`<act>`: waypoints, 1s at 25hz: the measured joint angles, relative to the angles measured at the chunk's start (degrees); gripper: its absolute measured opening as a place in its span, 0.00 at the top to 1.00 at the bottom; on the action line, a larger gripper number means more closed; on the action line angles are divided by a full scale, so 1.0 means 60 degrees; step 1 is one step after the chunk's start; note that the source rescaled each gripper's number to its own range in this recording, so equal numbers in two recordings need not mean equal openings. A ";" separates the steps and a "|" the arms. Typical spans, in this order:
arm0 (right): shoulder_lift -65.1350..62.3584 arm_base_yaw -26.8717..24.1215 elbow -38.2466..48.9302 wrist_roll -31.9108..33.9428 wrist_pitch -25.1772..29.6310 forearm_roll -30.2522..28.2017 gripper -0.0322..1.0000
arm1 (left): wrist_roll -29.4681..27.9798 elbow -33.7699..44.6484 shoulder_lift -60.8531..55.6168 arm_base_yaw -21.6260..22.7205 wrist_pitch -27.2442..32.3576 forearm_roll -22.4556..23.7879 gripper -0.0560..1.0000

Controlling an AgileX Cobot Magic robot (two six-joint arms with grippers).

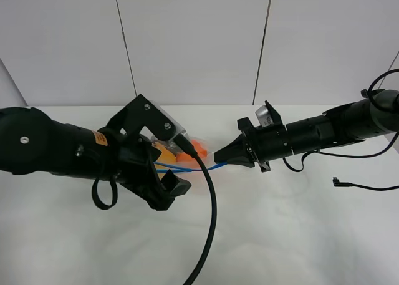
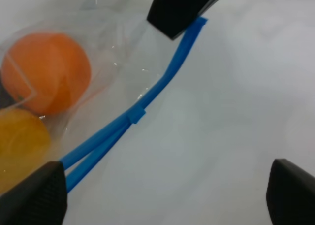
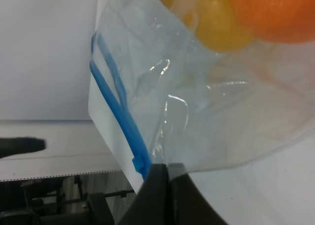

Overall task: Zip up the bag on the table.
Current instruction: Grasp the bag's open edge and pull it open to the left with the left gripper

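The clear bag (image 1: 187,153) lies on the white table (image 1: 287,235) between my two arms, with an orange fruit (image 2: 47,72) and a yellow fruit (image 2: 19,141) inside. Its blue zipper strip (image 2: 162,82) runs from between my left fingers to my right gripper. The two tracks are apart near my left gripper and join at a small blue slider (image 2: 137,115). My left gripper (image 1: 163,168) is open, its fingertips (image 2: 29,195) on either side of the strip. My right gripper (image 1: 219,155) is shut on the strip's end (image 3: 140,161); the bag (image 3: 206,112) shows there too.
A thick black cable (image 1: 210,222) hangs from my left arm across the table toward the front edge. A thin black cable with a plug (image 1: 340,182) lies at the right. White wall panels (image 1: 193,42) stand behind the table.
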 joint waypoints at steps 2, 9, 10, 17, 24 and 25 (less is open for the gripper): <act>0.0000 0.0000 0.0000 0.0000 0.0009 0.0000 0.97 | 0.0045 -0.0026 0.0344 0.0000 -0.0206 0.0000 0.00; 0.0000 0.0000 0.0000 0.0000 0.0009 0.0000 0.97 | 0.0685 -0.0695 0.1698 0.0000 -0.0329 0.0000 0.00; 0.0000 0.0000 0.0000 0.0000 0.0009 0.0000 0.97 | 0.0707 -0.0843 0.1849 0.0000 -0.0329 0.0000 0.00; 0.0000 0.0000 0.0000 0.0000 0.0031 -0.0019 0.97 | 0.0804 -0.1496 0.2471 0.0000 -0.0390 0.0000 0.00; 0.0000 0.0000 0.0000 0.0000 0.0121 -0.0037 0.97 | 0.1224 -0.1546 0.2909 0.0000 -0.0603 -0.0002 0.12; 0.0000 0.0000 0.0000 0.0000 0.0121 -0.0046 0.97 | 0.1298 -0.1546 0.2955 0.0000 -0.0613 -0.0002 0.17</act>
